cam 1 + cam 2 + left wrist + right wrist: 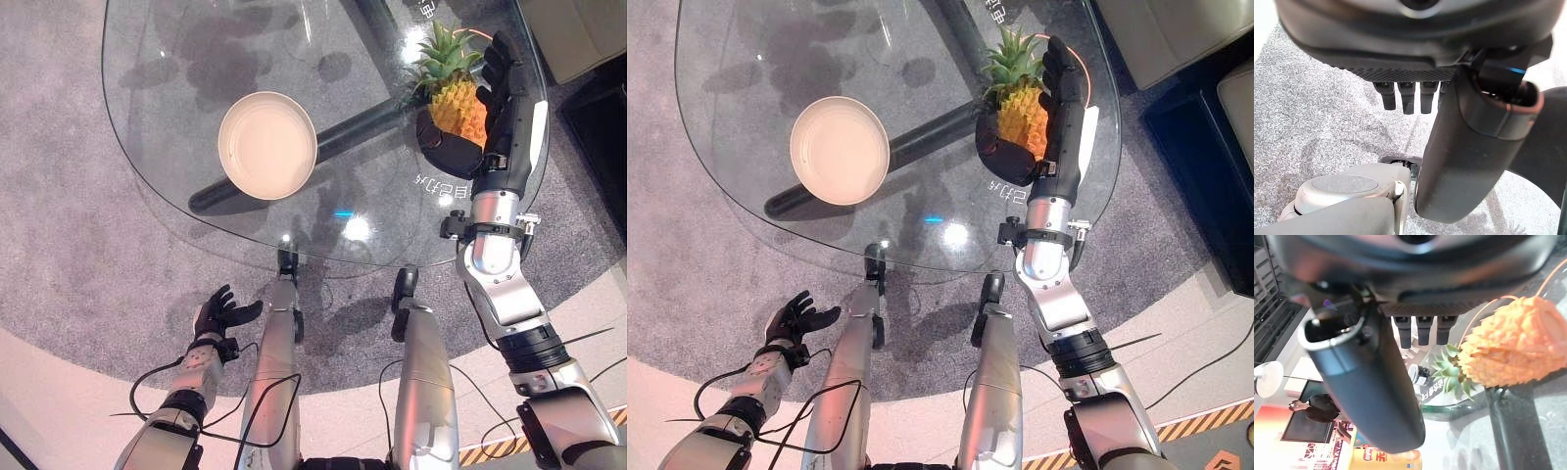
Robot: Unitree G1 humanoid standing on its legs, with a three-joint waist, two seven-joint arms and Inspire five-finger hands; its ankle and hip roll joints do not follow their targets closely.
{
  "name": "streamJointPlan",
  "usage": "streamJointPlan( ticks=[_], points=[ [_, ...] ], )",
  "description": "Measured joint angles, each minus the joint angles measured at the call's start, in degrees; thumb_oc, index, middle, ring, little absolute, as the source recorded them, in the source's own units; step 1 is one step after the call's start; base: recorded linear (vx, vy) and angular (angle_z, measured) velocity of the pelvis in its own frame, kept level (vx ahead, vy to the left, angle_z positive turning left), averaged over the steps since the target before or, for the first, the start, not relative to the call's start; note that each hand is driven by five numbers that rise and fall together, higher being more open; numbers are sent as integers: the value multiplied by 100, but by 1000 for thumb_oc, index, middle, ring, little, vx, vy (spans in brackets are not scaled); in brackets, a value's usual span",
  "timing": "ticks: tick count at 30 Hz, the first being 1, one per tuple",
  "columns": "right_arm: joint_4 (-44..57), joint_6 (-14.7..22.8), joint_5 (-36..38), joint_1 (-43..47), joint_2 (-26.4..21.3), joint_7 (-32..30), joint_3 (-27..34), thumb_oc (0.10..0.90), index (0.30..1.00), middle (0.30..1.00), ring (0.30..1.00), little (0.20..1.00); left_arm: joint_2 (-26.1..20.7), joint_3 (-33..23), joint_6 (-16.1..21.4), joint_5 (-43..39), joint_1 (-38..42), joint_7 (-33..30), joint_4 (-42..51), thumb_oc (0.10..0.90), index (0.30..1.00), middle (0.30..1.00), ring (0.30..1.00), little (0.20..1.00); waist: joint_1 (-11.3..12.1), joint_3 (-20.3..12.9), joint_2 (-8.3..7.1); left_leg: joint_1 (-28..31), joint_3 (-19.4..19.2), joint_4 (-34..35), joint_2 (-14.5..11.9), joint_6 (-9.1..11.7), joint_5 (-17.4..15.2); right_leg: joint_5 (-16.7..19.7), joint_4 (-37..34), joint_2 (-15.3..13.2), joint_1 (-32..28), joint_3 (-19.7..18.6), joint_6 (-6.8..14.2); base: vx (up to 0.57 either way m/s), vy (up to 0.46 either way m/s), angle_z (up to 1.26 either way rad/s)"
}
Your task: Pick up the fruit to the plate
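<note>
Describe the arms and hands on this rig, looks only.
Two silver-grey jointed metal arms with black collars at the joints. Each ends in a dark hand: right hand, left hand. The fingers are black and blocky, and the thumb is a broad dark shell.

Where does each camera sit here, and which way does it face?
Left eye view: head camera looking down at the glass table, plate, pineapple; both arms show.
Right eye view: same scene, slightly offset.
Left wrist view: looks along the open left hand at grey carpet.
Right wrist view: looks along the open right hand; shares the pineapple with the eye views.
</note>
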State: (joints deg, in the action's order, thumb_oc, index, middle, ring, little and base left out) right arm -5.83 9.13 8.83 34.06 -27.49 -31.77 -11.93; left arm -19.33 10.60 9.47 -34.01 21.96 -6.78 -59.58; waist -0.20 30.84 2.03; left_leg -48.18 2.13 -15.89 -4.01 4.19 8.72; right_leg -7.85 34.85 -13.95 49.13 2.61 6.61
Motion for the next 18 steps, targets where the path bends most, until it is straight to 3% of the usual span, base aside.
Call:
streamJointPlan(
  ticks=[18],
  points=[
    [-60, -439, -712, 15, -95, -763, -47, 800, 900, 900, 900, 900, 48, 18, -25, 106, 0, -3, 6, 800, 900, 900, 900, 900, 17, -2, 14, 14, -1, 26, 1, -25, 18, -1, 10, -7, 0, 4, 0, 0, 0, 0]
  ],
)
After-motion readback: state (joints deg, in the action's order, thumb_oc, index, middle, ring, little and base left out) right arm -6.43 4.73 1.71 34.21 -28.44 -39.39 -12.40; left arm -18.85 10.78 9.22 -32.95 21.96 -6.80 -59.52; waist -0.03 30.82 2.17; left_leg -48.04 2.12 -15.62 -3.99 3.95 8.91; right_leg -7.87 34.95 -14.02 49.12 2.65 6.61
